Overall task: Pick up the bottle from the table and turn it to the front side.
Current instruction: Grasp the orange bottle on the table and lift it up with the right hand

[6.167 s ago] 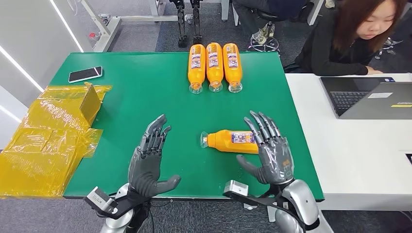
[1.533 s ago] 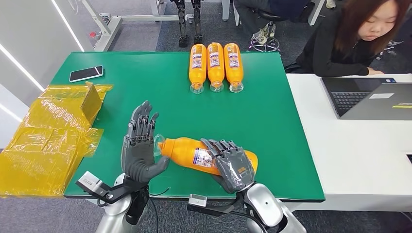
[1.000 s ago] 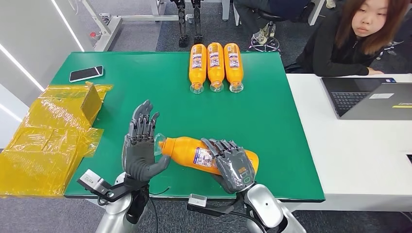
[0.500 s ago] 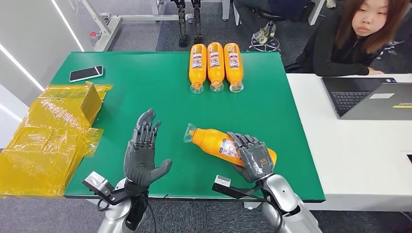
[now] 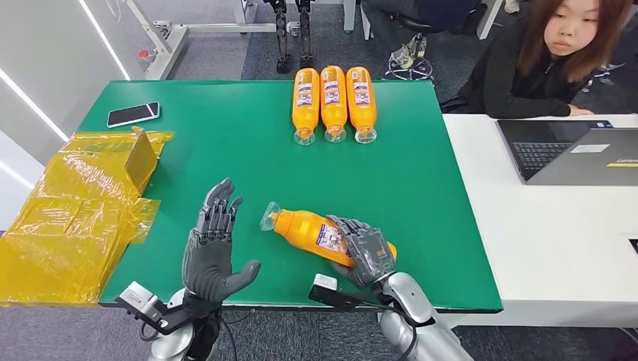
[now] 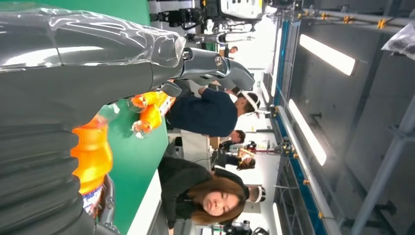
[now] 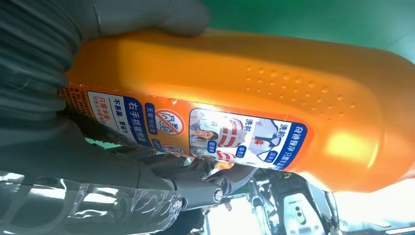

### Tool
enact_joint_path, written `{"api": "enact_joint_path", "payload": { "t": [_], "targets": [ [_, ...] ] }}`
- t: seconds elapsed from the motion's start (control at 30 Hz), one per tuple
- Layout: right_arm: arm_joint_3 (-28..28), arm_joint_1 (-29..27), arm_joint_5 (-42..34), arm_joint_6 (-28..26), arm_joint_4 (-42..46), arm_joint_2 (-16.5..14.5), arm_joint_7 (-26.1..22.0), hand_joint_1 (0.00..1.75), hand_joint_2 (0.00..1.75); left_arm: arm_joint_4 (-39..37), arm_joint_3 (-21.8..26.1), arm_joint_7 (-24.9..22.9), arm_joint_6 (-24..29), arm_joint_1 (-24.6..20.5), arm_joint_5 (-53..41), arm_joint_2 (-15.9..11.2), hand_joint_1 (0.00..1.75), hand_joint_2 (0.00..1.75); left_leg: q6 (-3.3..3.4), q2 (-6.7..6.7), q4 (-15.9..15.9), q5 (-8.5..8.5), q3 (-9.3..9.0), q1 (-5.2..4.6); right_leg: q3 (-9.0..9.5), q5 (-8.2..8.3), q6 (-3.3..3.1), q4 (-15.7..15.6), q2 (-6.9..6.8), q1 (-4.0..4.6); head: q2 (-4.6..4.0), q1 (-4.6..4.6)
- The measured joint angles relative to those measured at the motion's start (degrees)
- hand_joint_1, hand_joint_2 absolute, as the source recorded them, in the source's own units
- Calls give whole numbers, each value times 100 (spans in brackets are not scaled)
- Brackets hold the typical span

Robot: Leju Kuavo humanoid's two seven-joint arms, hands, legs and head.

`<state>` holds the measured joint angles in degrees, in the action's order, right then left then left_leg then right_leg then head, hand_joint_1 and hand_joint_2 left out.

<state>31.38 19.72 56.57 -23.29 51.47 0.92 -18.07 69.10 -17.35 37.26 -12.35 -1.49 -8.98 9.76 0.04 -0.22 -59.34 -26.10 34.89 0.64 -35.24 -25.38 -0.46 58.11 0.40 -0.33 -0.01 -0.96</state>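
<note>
Right robot hand point(image 5: 366, 253) wraps orange plastic bottle with printed label point(image 5: 316, 232), lifted over near edge of green surface point(image 5: 226, 135), cap toward left | bottle has swung back leftward since half a second ago | left robot hand point(image 5: 211, 248) empty, fingers spread, waiting | turning under way, likely more turning next
</note>
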Motion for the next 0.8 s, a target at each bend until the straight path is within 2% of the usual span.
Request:
{"api": "enact_joint_path", "payload": {
  "t": [0.17, 0.27, 0.53, 0.8],
  "targets": [
    [-34, -139, -1041, -135, 420, -4, -593, 175, 175, 105, 2, -31, 92, 111, 94, -43, 0, 175, 1, -4, -5, 0, 3, -3, -1, 1, 1, -1, -4, -2, 1, 0],
    [-97, -316, -1499, -217, 926, 9, -734, 175, 175, 130, 2, -99, 69, 115, 107, -42, 0, 175, 1, -4, -5, 0, 3, -3, -1, 1, 1, -2, -5, -3, 1, 0],
    [-147, -759, -1774, -424, 1521, 90, -950, 175, 175, 131, 3, -75, 31, 114, 75, -40, 0, 175, -1, -3, -4, -4, 4, -3, -4, -1, 1, -2, -4, -2, 1, 0],
    [-50, -824, -1925, -296, 1674, 63, -1138, 175, 175, 146, 4, -54, -80, 104, 79, -38, 0, 175, -2, -2, -3, -4, 4, -2, -4, -1, 1, 0, -4, -2, 1, 1]
  ]
}}
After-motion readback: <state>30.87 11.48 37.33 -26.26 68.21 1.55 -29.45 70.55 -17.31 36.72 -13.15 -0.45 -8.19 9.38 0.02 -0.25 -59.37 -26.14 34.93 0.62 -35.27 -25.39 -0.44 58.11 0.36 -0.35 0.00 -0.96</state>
